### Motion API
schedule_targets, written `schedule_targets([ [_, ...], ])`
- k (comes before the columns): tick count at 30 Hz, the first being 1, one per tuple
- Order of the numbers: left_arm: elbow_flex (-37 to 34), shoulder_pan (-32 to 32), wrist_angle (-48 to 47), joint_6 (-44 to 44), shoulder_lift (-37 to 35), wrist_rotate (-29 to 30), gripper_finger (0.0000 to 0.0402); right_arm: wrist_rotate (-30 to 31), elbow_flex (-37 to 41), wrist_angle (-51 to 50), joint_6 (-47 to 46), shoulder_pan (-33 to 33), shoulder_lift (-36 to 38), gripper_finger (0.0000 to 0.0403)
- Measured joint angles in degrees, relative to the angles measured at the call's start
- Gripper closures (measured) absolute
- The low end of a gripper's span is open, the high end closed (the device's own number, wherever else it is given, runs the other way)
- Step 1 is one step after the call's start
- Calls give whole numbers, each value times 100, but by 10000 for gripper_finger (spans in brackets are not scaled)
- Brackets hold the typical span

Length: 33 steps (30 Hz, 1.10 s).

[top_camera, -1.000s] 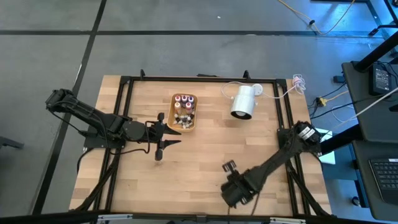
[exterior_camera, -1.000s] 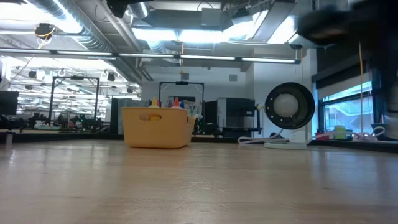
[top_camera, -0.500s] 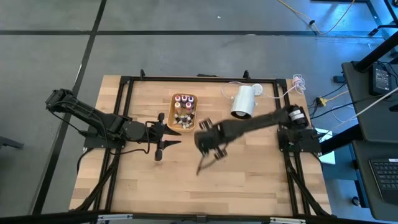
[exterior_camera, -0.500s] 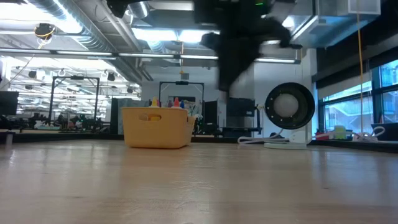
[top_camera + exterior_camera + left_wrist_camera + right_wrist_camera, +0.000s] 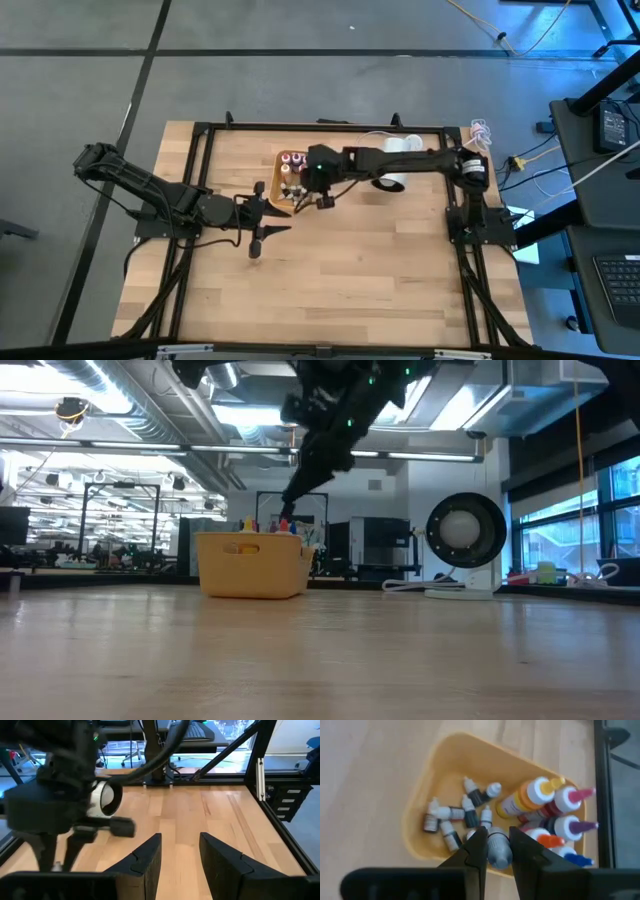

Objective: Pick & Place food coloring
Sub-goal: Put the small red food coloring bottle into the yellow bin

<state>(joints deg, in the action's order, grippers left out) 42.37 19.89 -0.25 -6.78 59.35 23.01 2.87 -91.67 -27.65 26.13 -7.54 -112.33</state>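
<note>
Orange tray holds food coloring (small bottles lying jumbled).

The food coloring lies in the tray. The cylinder lies right of it. The left gripper sits just left of the tray.

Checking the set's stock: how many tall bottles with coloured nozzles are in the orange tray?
5, clustered at one end of the tray: yellow-tipped, pink-tipped, purple-tipped, orange-tipped, blue-tipped. The right gripper, holding a small bottle, may hide more.
</note>
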Motion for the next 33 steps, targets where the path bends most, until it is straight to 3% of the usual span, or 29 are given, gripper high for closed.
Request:
schedule_targets([
  [8, 0, 0, -2, 2, 0, -44, 274, -432, 603, 793, -14, -243, -8, 336],
  [19, 0, -1, 0, -1, 0, -40, 274, -428, 1354, 1559, -54, -273, -59, 330],
  [33, 0, -1, -28, -3, 2, -46, 274, -439, 1356, 1881, -50, -286, -341, 328],
])
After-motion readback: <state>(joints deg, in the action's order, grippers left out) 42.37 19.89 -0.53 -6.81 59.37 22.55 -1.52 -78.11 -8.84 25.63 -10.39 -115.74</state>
